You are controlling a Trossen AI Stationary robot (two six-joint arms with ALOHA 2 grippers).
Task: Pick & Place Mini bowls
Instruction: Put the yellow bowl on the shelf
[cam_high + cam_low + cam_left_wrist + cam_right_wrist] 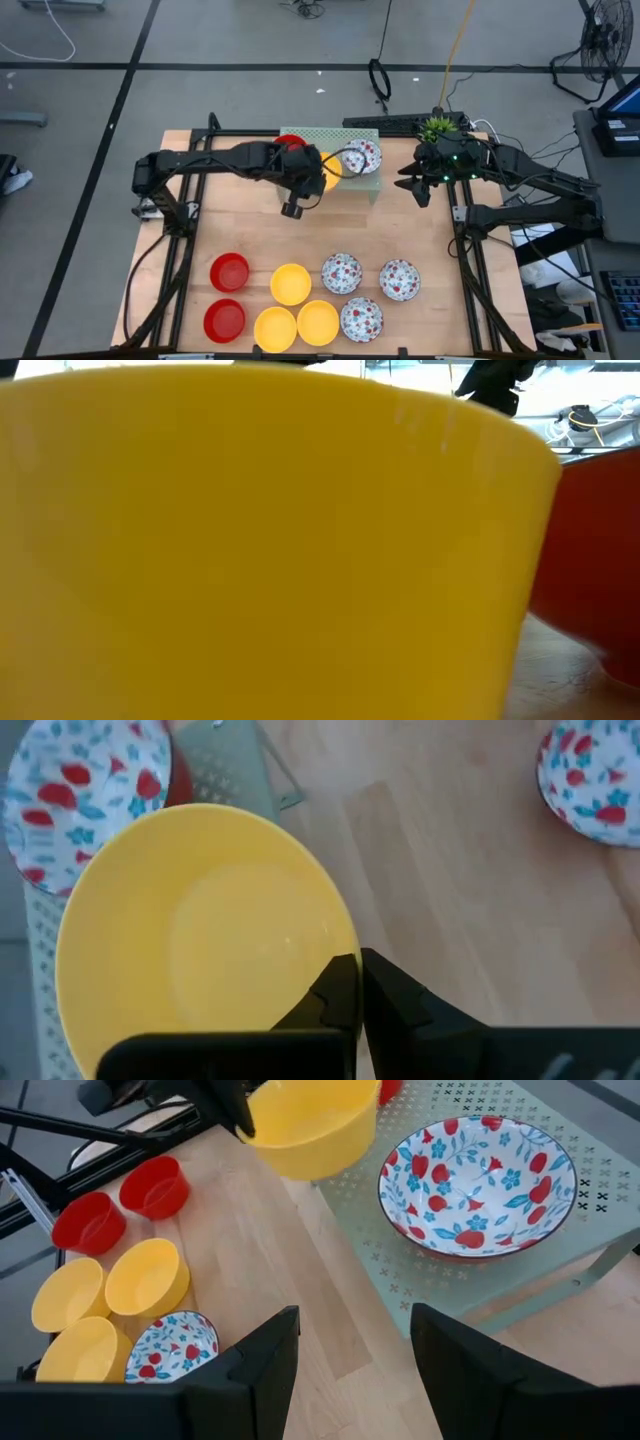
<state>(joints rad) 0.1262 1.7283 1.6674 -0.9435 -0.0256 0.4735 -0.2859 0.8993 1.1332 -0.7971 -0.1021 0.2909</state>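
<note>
At the near edge of the table (250, 235), eight mini bowls lay in loose rows: two red (229, 271), three yellow (291, 283), three floral (341, 272), all mouth-up.

- Mid-table: left gripper (352, 995), fingers pinched thin on the rim of a yellow bowl (312, 1125), which it held above the rack's near edge. The bowl appeared tipped a little from level, mouth broadly up; being round, it had no long axis.
- Far side: pale green rack (520, 1270), bearing a floral bowl (477, 1183) and a red bowl (290, 142).
- Far right: right gripper (355, 1345), fingers wide and empty, waiting just beside the rack.

Risk, judged: a single-rim pinch could let the bowl swing or slip; released at the rack's edge, it could tip off or knock the floral bowl.
</note>
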